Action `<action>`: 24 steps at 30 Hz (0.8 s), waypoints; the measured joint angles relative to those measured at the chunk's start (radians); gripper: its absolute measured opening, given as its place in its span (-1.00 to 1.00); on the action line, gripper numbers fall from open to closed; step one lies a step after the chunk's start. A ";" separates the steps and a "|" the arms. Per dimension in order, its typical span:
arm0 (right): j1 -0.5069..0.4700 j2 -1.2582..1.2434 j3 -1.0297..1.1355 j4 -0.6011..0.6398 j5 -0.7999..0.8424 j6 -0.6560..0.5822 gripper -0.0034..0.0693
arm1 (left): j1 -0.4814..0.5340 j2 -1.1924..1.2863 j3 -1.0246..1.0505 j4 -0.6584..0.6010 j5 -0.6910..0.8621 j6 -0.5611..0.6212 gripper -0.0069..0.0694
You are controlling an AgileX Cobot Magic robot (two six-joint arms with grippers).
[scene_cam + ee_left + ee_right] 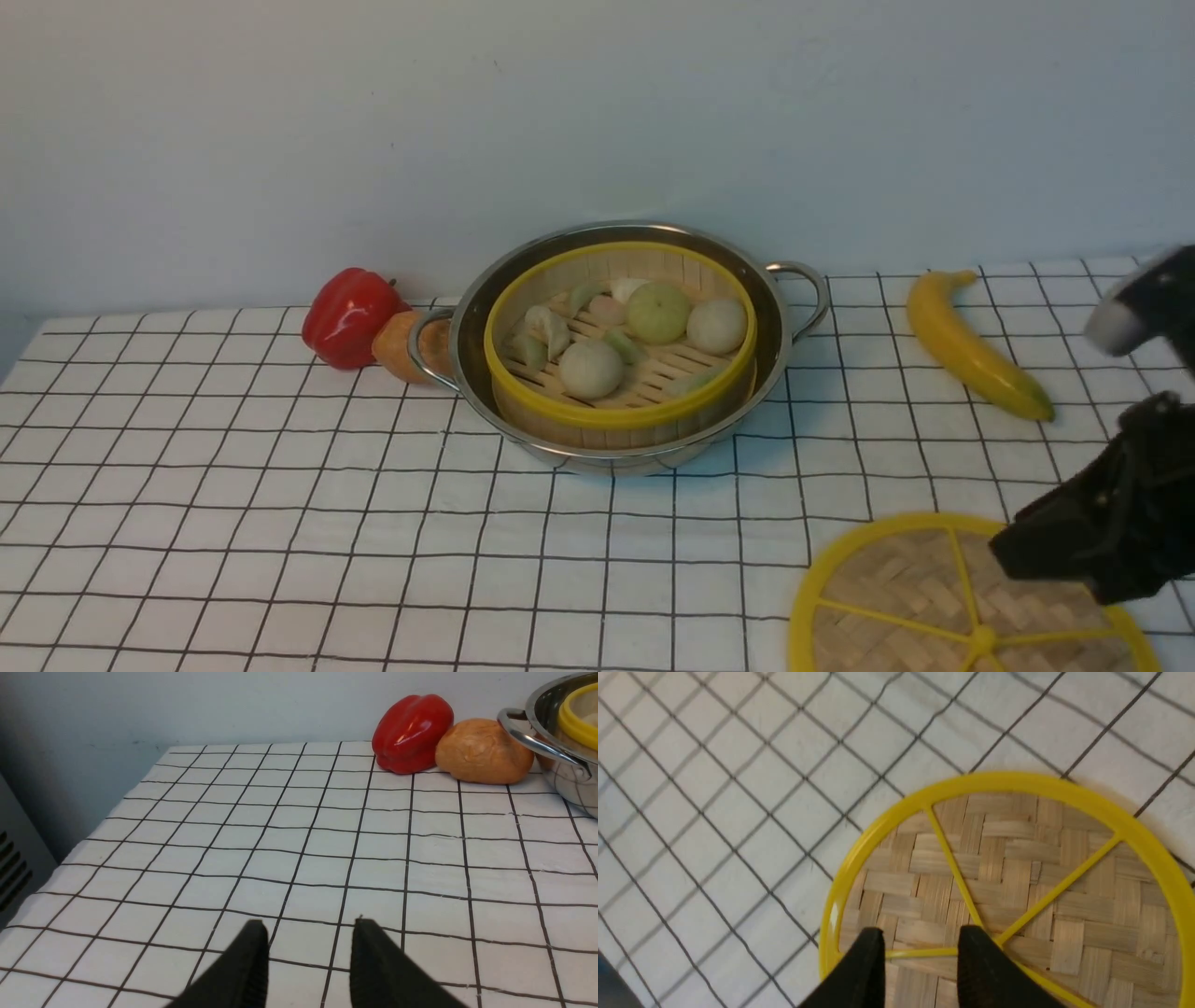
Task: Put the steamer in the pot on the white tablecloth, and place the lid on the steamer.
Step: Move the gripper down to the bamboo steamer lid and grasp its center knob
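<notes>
On the near right of the white tablecloth (280, 485) the lid (934, 597) lies flat, woven face up, part of it cut off by the front view's lower edge. Right end effector (922, 933) hangs just over it, jaws moderately apart and holding nothing; the wrist view shows a yellow spoke (920, 953) running between the two fingers, with the centre knob (980, 639) close by and partly hidden behind one finger. Steamer (616, 415) already sits inside the pot (784, 327) at far centre, buns and dumplings inside, top uncovered, so judged step in hand: pick up the lid. To do it well: centre the jaws on the knob rather than a thin spoke, descend straight, close firmly, lift level so the disc does not swing, then carry it far-left and lower it concentric with the steamer's yellow rim. Risk: a grip on a spoke alone may let the lid tilt or slip. Left end effector (310, 933) is over bare cloth at near left, jaws apart, empty. Red pepper (350, 317) and a brown bread-like piece (401, 345) sit by the pot's left handle; a banana (971, 359) lies right of the pot, near the carry path.
</notes>
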 joint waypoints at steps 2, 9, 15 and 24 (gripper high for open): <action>0.092 0.051 -0.023 -0.114 -0.005 0.063 -0.25 | 0.000 0.000 0.000 0.000 0.000 0.000 -0.18; 0.296 0.158 -0.056 -0.501 -0.058 0.433 -0.25 | 0.000 0.000 0.000 0.000 0.000 0.007 -0.18; 0.328 0.236 -0.060 -0.636 -0.077 0.617 -0.25 | 0.000 0.000 0.000 0.000 0.000 0.009 -0.18; 0.328 0.332 -0.060 -0.625 -0.120 0.619 -0.25 | 0.000 0.000 0.000 0.000 0.000 0.009 -0.18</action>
